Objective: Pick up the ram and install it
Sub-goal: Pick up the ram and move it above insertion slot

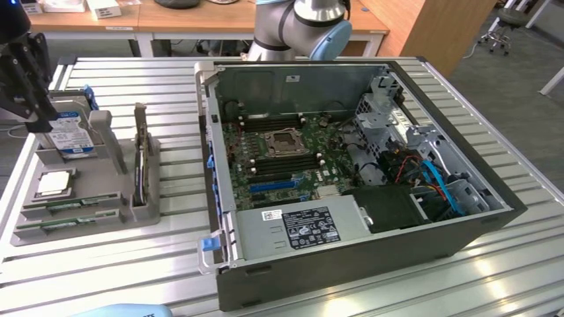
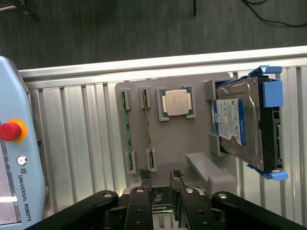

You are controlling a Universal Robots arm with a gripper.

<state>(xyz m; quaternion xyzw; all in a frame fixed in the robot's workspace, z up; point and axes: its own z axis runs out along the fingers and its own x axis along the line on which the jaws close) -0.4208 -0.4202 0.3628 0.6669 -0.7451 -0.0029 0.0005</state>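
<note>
**Ram in its tray, tool open above it**

The ram (image 2: 147, 129), a long, narrow green circuit-board stick, sits in the end slots of a grey plastic tray (image 2: 192, 139), just beside a square silver processor chip (image 2: 175, 103). In the exterior view the ram (image 1: 75, 203) lies near the front of the tray (image 1: 115, 221). On the ram's other side, in a parallel pair of slots, rests a second green stick (image 2: 125, 132) that looks the same. A silver hard drive in a blue bracket (image 2: 240, 124) stands in the same tray, past the processor.

The black tool (image 2: 160, 175) hangs over the tray with its jaws only partly open and nothing between them; it touches neither stick. In the exterior view the tool (image 1: 37, 122) hovers above the hard drive (image 1: 75, 135).

The tray rests on a slatted aluminium worktop (image 1: 132, 79). To the exterior view's right of it lies an open black computer case (image 1: 352, 264), its green motherboard (image 1: 282, 165) exposed
</note>
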